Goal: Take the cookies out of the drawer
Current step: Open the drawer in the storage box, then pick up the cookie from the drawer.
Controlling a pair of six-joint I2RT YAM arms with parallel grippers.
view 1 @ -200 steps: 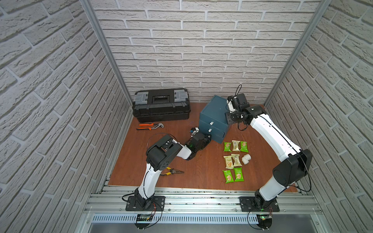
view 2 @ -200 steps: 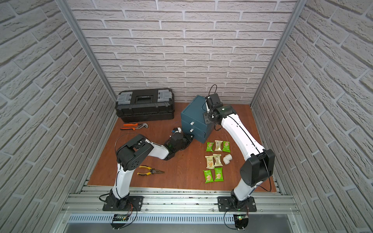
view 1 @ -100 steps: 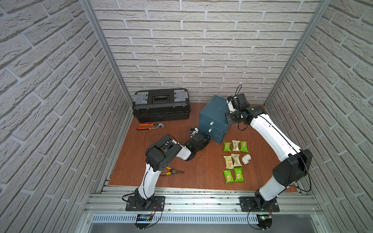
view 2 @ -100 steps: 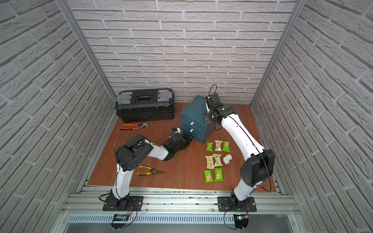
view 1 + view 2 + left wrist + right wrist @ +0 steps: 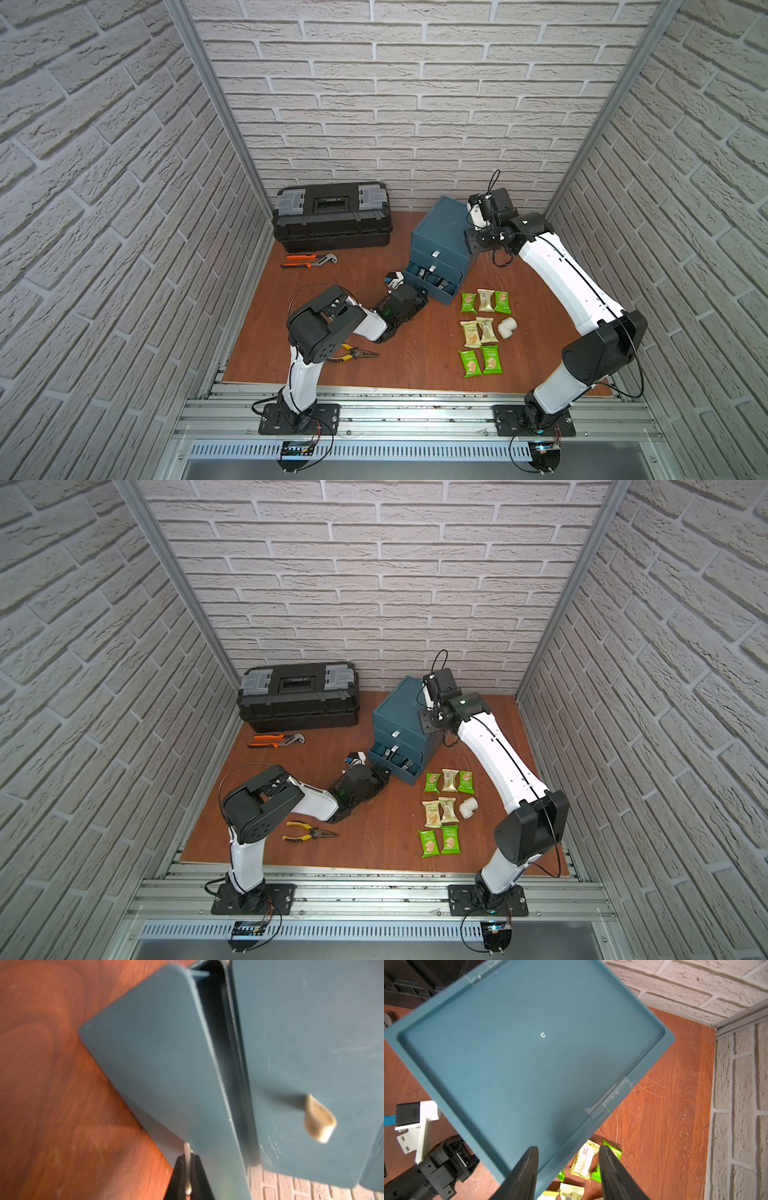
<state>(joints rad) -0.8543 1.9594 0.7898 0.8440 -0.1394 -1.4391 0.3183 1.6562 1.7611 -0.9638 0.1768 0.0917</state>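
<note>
Back left, shut black toolbox (image 5: 332,216). Pinching the pull tab (image 5: 187,1151) with left gripper (image 5: 188,1176): bottom drawer (image 5: 155,1064) out of blue cabinet (image 5: 440,237), dark packets (image 5: 440,284) inside. Over cabinet top, right gripper (image 5: 569,1147), jaws parted, empty. Right of drawer, seven cookies (image 5: 484,300) on table (image 5: 415,353), beside white pipe elbow (image 5: 507,327).

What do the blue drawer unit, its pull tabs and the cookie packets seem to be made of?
Drawer unit: probably moulded plastic, matte teal; rounded corners, a raised rim and a small centre mark on top.
Pull tabs: beige folded loops, perhaps leather or fabric; too blurred to settle.
Cookie packets: thin printed plastic film, glossy, with crimped ends.
</note>
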